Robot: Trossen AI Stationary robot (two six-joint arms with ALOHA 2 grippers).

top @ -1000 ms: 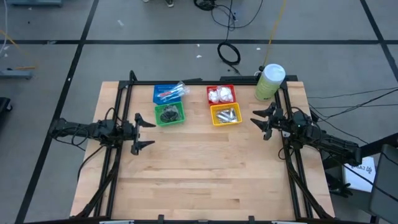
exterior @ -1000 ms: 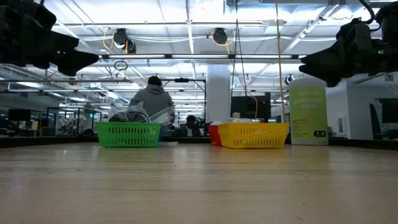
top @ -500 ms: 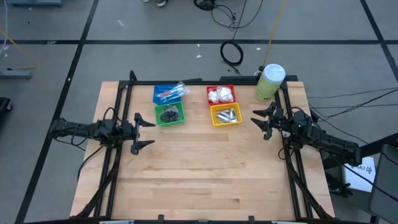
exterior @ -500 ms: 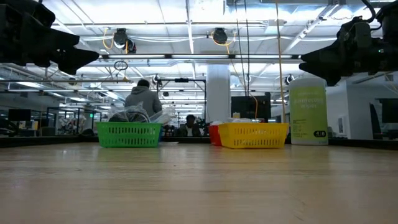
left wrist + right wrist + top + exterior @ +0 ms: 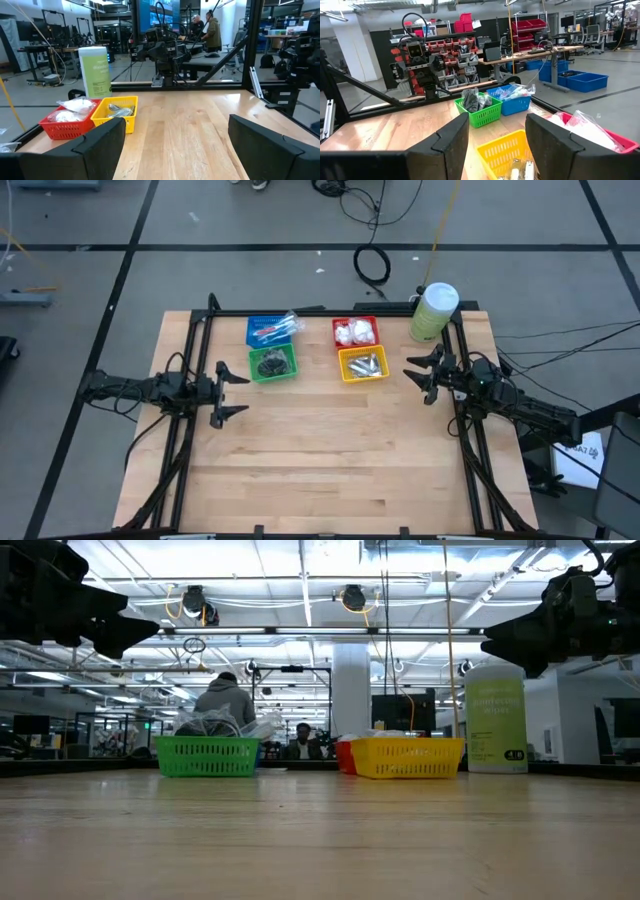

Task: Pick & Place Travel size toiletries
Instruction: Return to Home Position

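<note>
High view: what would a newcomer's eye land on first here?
Four bright baskets cluster at the far edge of the table: blue basket and green basket to the left, red basket and yellow basket to the right, each holding toiletries. A tall pale-green canister stands at the far right corner. The left claw and right claw hover open and empty at either side.

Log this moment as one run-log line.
left pincer: open, empty, left side | right pincer: open, empty, right side | toiletries: in baskets
</note>
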